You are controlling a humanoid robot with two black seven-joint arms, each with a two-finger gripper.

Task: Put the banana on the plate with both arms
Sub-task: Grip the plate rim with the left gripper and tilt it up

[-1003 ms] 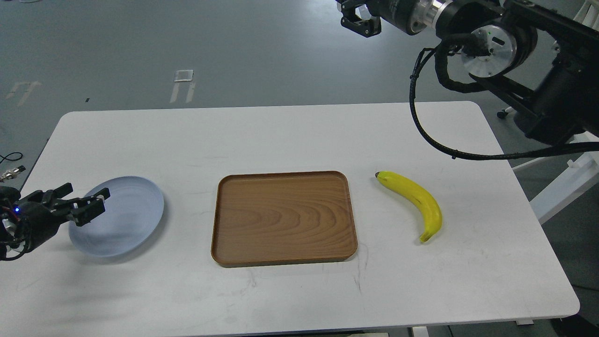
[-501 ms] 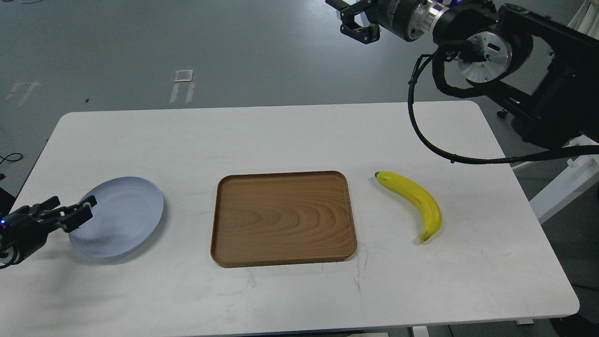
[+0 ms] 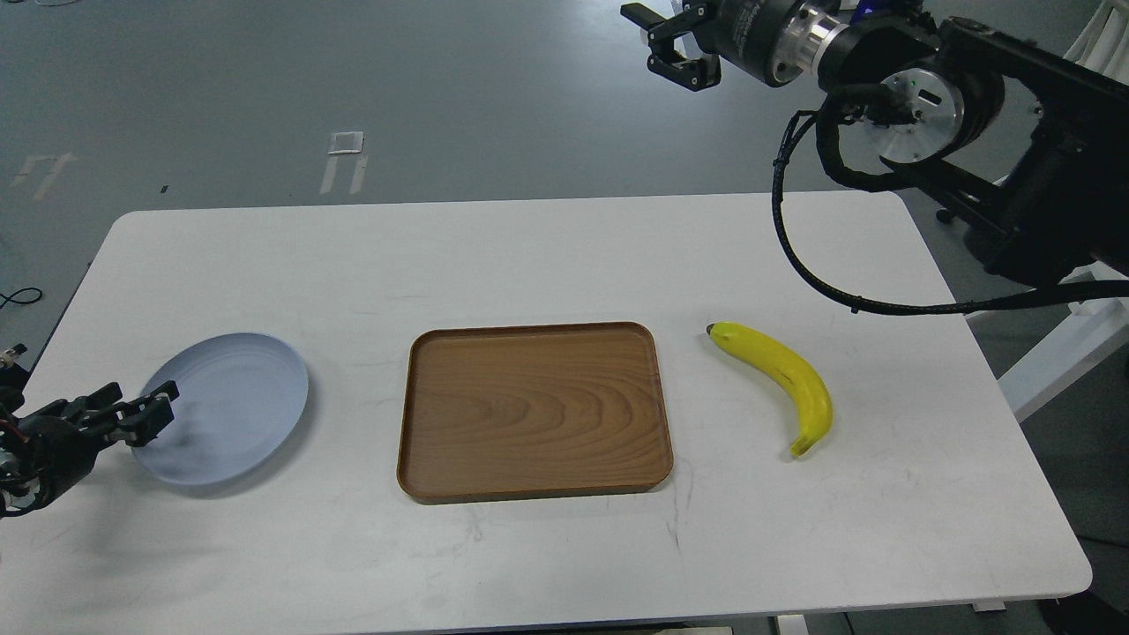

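Left gripper (image 3: 141, 410): fingers parted, empty, drawn back leftward over the last second to the near-left rim of the plate (image 3: 231, 399), fingertips still over it. Right gripper (image 3: 675, 44): high beyond the table's far edge, fingers spread, shifted only slightly, well apart from the banana (image 3: 781, 381) lying untouched right of the wooden tray (image 3: 534, 411). Left gripper starting to close, nothing held yet; judged an early approach stage.

Bright, even overhead light; sharp picture, soft faint shadows.
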